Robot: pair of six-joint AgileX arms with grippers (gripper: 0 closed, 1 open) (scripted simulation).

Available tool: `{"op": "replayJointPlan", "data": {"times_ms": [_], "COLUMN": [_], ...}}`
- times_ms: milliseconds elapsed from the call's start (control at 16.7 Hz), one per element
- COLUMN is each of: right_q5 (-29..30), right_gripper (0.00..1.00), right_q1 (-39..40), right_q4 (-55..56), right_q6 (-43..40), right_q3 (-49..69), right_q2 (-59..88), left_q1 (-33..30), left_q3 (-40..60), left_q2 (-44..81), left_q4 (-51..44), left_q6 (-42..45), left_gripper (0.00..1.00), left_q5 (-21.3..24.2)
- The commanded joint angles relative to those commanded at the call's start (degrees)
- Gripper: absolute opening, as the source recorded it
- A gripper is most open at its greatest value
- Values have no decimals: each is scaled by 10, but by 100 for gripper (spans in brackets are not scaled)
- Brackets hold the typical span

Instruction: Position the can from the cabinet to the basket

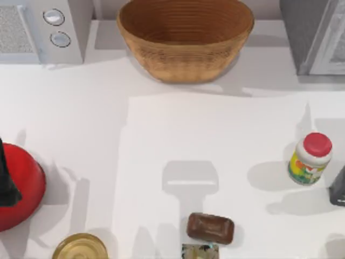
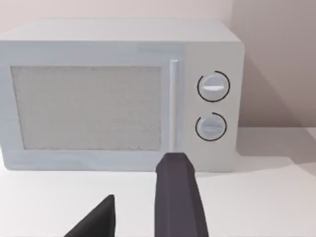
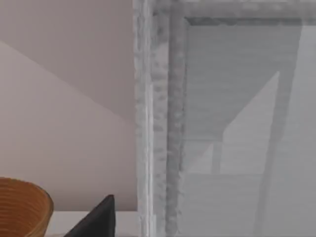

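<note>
Sitting upright behind the mat, wicker basket mouth up, speckled grey cabinet right of it, door closed, left gripper spread, holding nothing, right gripper's grip can't tell.

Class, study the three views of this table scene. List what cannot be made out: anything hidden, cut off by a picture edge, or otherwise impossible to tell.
- Cabinet: top view's right edge cuts it off; in the right wrist view the pale door hides the interior, so no can is seen.
- Left gripper: left wrist view's bottom edge cuts off its fingers.
- Right gripper: one dark finger shows; open or shut cannot be told.
- Patterned item below the brown block: top view's bottom edge cuts it.
</note>
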Motion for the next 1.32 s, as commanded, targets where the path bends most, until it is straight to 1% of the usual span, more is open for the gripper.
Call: {"op": "replayJointPlan", "data": {"times_ms": [360, 540, 660, 840, 1200, 1320], "right_q5": [35, 47, 52, 56, 55, 48], "right_gripper": [100, 100, 100, 100, 100, 100], "right_q1": [32, 45, 51, 56, 53, 46], "right_q4": [-73, -99, -112, -121, -120, -115], "right_q6": [3, 4, 4, 5, 5, 5], "right_q3": [315, 436, 493, 532, 533, 551], "right_q2": [233, 319, 360, 389, 390, 411], "left_q1": [0, 0, 0, 0, 0, 0], "left_q3": [0, 0, 0, 0, 0, 0], "left_q2": [0, 0, 0, 0, 0, 0], "left_q4": [0, 0, 0, 0, 0, 0], "left_q6": [0, 0, 0, 0, 0, 0], "left_gripper": [100, 100, 100, 100, 100, 100], "left_q5": [0, 0, 0, 0, 0, 0]}}
